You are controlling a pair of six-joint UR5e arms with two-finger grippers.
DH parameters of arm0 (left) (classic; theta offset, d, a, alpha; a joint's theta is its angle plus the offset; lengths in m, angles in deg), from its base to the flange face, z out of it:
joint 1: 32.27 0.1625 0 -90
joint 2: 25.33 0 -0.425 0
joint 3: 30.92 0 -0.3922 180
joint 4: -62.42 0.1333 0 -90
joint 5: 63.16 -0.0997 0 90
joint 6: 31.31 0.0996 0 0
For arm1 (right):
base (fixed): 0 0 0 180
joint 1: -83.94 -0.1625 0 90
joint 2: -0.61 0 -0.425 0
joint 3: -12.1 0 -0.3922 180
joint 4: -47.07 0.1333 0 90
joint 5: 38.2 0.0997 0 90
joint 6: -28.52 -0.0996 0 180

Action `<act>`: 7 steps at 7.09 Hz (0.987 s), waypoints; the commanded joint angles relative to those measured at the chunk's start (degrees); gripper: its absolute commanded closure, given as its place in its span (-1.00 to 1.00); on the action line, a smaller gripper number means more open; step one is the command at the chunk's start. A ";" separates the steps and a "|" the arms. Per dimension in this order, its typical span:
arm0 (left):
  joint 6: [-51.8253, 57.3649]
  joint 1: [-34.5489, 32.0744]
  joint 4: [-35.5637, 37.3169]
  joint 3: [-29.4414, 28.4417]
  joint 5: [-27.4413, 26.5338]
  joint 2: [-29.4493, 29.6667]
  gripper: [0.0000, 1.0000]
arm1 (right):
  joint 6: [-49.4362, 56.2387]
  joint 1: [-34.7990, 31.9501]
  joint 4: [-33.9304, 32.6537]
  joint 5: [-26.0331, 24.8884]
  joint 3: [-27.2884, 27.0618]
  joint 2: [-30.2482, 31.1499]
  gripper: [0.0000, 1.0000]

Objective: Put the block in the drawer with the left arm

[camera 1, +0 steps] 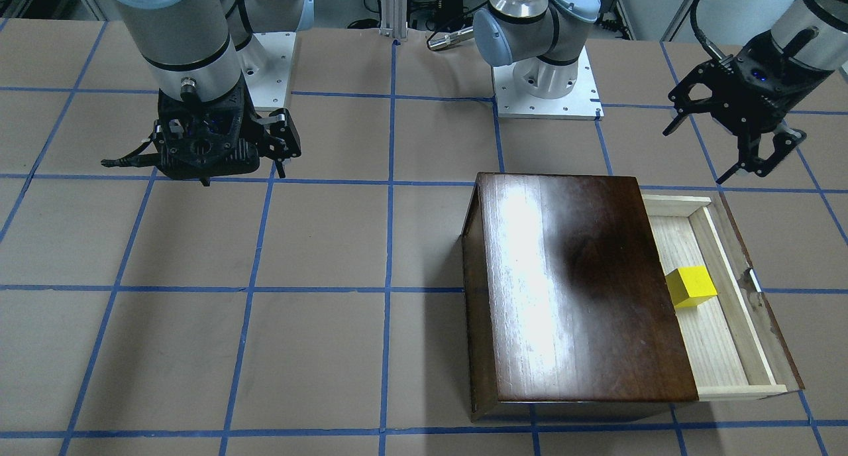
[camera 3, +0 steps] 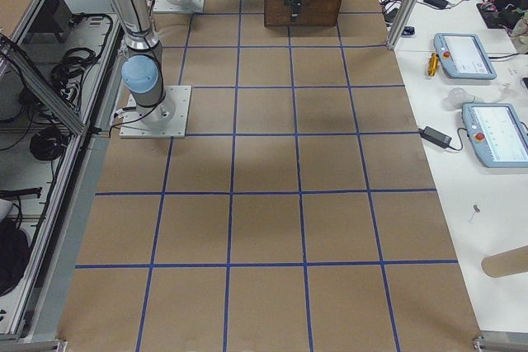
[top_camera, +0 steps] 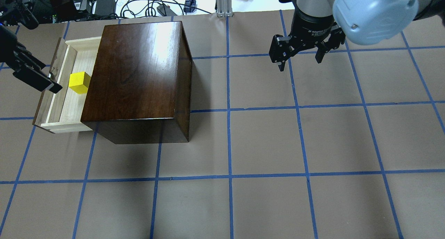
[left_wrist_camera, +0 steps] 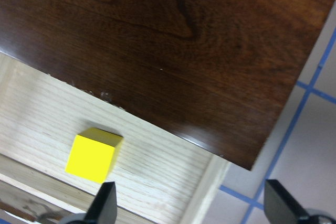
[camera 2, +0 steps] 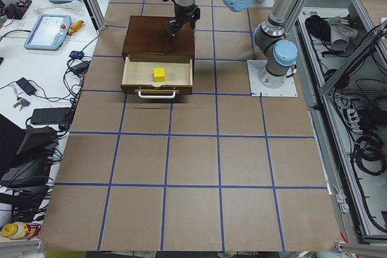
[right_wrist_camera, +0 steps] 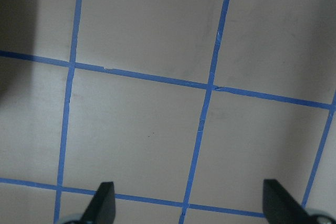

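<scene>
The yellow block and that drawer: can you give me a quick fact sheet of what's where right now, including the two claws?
Block: lying on the drawer floor, close to the box, gripped by nothing
Drawer: open, pulled out of the wooden box
Left gripper: open, empty, raised near the drawer's front
Right gripper: open, empty, above the table, well away from the box
Task state: block is in the drawer; looks done

I read table (top_camera: 264, 141): brown top, blue tape grid | dark wooden box (top_camera: 139, 68) stands on its robot-left half, drawer (top_camera: 64, 93) pulled out | silver base plate (camera 1: 576, 101) and second base plate (camera 1: 275, 78) sit at the robot's edge
</scene>
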 commanded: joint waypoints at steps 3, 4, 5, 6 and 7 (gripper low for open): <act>-36.04 -13.75 0.79 0.23 -1.10 0.61 -1.00 | 0.03 0.00 0.00 0.00 0.00 0.00 -1.00; -46.83 -15.95 1.05 0.32 -1.11 0.87 -1.00 | 0.03 0.00 0.00 0.00 0.00 0.00 -1.00; -56.25 -18.85 3.58 0.32 -1.20 1.66 -1.00 | 0.03 0.00 0.00 0.00 0.00 0.00 -1.00; -64.61 -20.96 4.30 0.23 -1.72 2.62 -1.00 | -0.06 0.00 0.00 0.00 0.00 0.00 -1.00; -67.39 -22.64 5.61 0.23 -6.51 3.50 -1.00 | -0.06 0.00 0.00 0.00 0.00 0.00 -1.00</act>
